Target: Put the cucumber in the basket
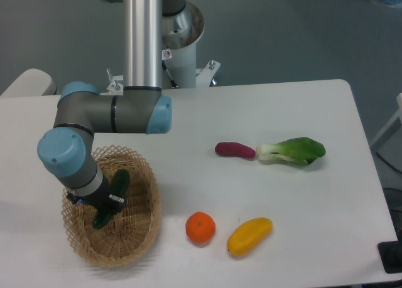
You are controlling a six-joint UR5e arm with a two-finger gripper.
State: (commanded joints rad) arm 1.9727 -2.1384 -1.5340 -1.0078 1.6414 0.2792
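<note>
The dark green cucumber (120, 182) lies slanted inside the oval tan wicker basket (149, 203) at the front left of the table, with its lower end down near the basket floor. My gripper (108, 203) reaches down into the basket and is shut on the cucumber around its middle. The wrist hides the fingers and part of the cucumber from view.
An orange (200, 228) and a yellow mango (249, 235) lie to the right of the basket near the front edge. Further back, a purple-red sweet potato (235, 150) touches a bok choy (294, 150). The arm's base column (147, 37) stands behind the basket.
</note>
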